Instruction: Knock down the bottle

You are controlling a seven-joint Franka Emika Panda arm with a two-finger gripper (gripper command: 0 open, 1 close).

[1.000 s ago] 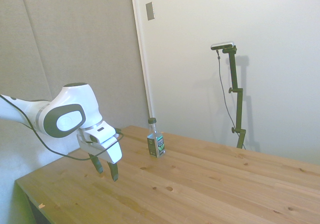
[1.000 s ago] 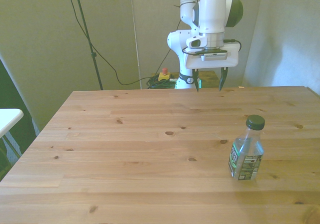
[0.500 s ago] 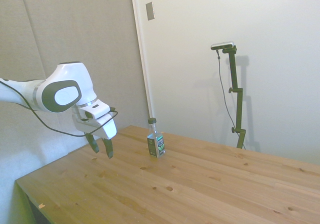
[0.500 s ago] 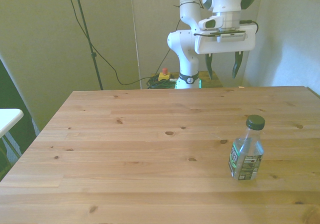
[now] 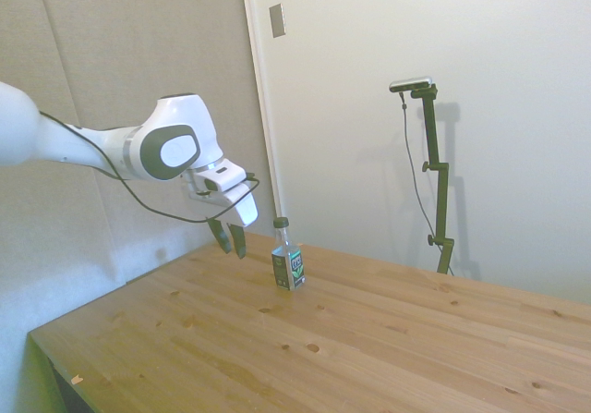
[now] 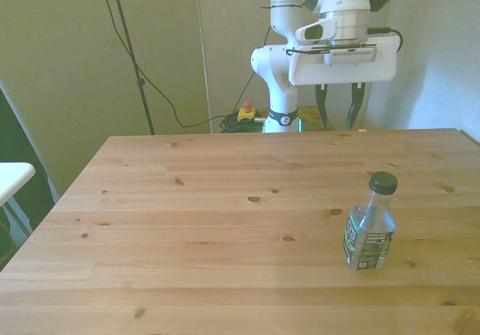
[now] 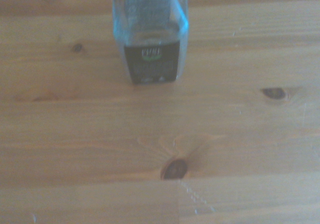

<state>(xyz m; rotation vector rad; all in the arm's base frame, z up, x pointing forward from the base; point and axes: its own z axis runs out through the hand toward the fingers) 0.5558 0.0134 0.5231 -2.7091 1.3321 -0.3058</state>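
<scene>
Swinging over since a second ago, the tool (image 5: 232,243) now hangs nearer the one bottle (image 5: 287,262), fingers slightly apart; bottle's upright on the table (image 5: 388,358).

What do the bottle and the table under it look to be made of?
Bottle: most likely thin clear plastic, glossy; the wood shows through its body and its edges catch light in the wrist view. It has a dark cap, probably plastic, and a printed label.
Table: light wood, apparently pine boards with a smooth matt finish; plank seams, grain and dark knots are visible.
</scene>
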